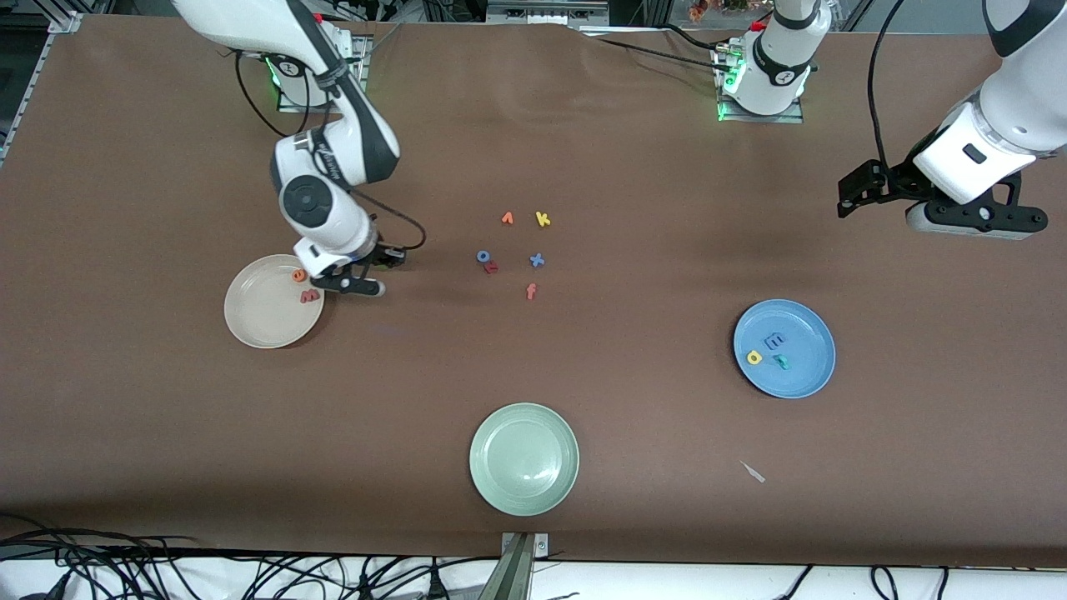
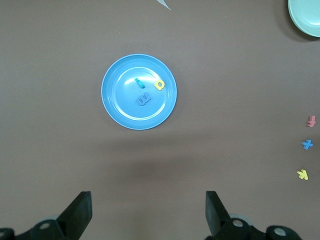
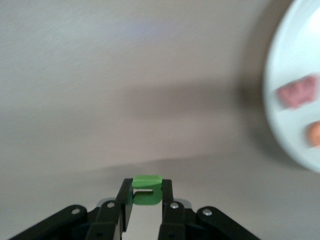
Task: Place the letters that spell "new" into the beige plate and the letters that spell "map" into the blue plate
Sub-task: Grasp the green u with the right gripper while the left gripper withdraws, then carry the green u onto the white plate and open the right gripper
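The right gripper (image 3: 146, 196) is held just above the brown table (image 1: 633, 150), beside the rim of the round shallow cream-beige plate (image 1: 258, 321) on the side toward the table's middle. Its fingers are seen clamped on a small green foam letter n (image 3: 146, 189), shown clearly in the right wrist view. Inside the beige plate, an orange foam letter e (image 1: 299, 275) and a salmon-pink foam letter w (image 1: 309, 295) are found lying close together near the rim.

The left gripper (image 2: 149, 212) is held high over the table, waiting, toward the left arm's end, with its fingers spread wide and nothing between them. The round sky-blue plate (image 1: 804, 375) is observed below it; a blue foam letter m (image 1: 775, 340), a yellow foam letter a (image 1: 753, 357) and a teal foam letter p (image 1: 781, 362) are lying in it.

Near the table's centre, spare foam letters are scattered: an orange v (image 1: 507, 218), a yellow k (image 1: 543, 219), a blue o (image 1: 483, 256), a red piece (image 1: 491, 267), a blue x (image 1: 537, 260) and an orange f (image 1: 531, 291). A pale green round plate (image 1: 500, 475) is set nearest the front camera.
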